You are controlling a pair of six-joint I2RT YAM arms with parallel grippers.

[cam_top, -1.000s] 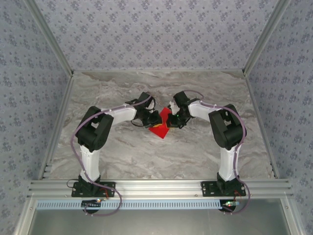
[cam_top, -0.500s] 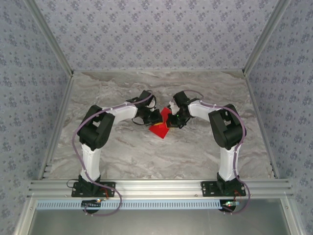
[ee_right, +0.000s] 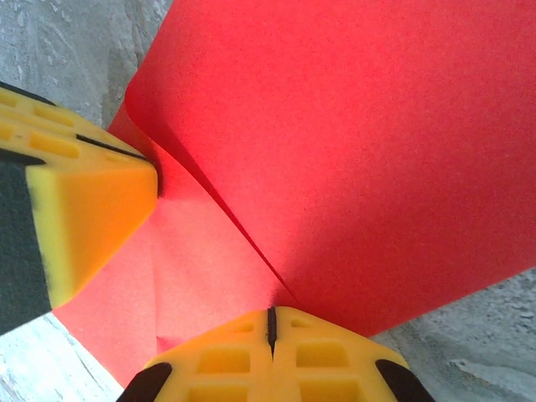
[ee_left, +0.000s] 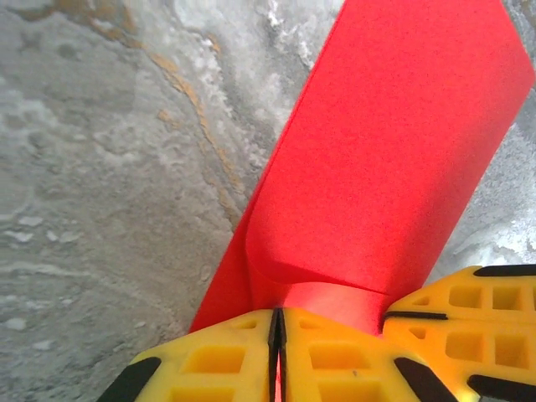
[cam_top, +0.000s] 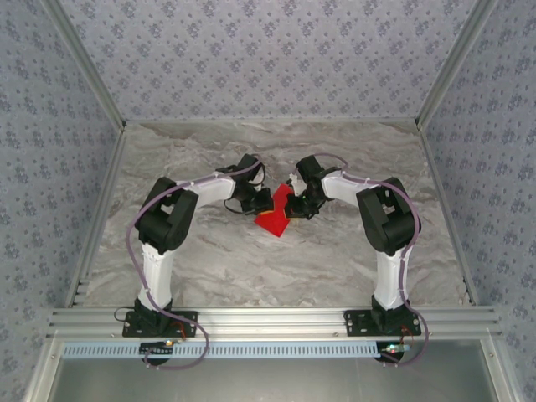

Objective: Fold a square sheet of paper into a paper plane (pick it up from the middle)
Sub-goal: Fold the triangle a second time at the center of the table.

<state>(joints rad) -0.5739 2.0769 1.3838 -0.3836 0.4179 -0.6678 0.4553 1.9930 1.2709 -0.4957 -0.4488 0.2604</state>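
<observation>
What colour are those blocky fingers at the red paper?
Yellow with black patches; the left gripper shows it best in the left wrist view.

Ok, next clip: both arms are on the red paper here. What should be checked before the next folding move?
1. Left gripper pinching the thin bright red paper sheet: not yet, jaws still slightly open at the paper.
2. Right gripper pinching the sheet: ok, closed where the crease ends.
3. Fold pressed flat: not ok, the upper flap bulges in a soft curl.
4. Edges aligned: cannot tell, they run out of both wrist views.
5. Grippers clear of each other: cannot tell, they sit very close together.
</observation>
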